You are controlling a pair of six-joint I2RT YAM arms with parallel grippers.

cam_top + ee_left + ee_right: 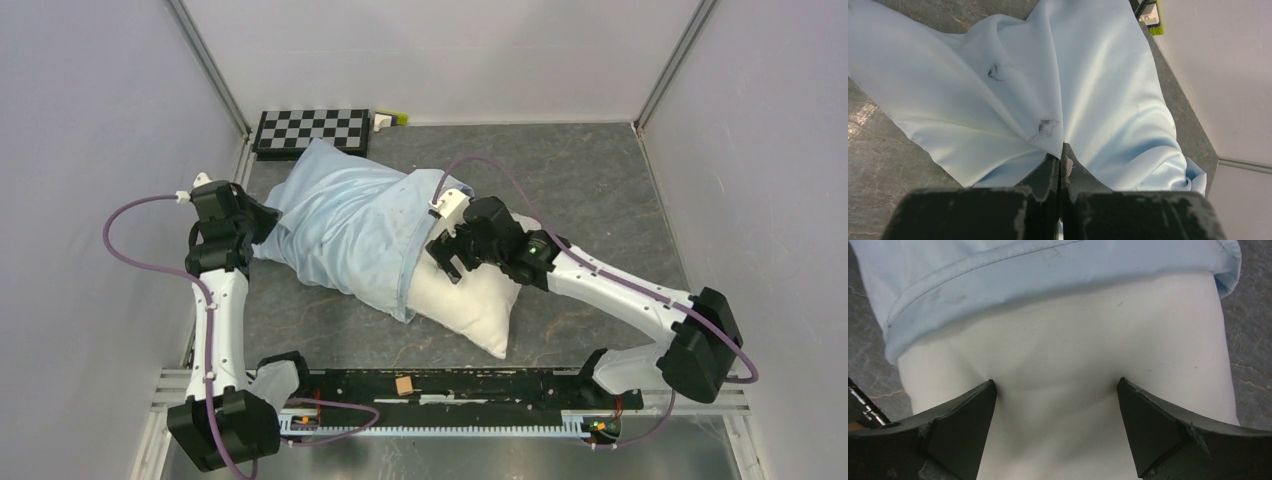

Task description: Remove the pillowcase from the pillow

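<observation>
The pale blue pillowcase (345, 225) covers the far left part of the cream-white pillow (470, 300), whose near right end sticks out bare. My left gripper (262, 232) is at the pillowcase's closed left end and is shut on a pinch of its fabric (998, 90), jaws pressed together at the tip (1062, 150). My right gripper (445, 258) is open wide and presses its fingertips (988, 390) down into the bare pillow (1063, 365), just below the pillowcase's hemmed open edge (998, 265).
A checkerboard (312, 130) lies at the back left by a small white and yellow-green object (390, 120). Grey walls enclose the table on three sides. The black rail (450, 385) with the arm bases runs along the near edge.
</observation>
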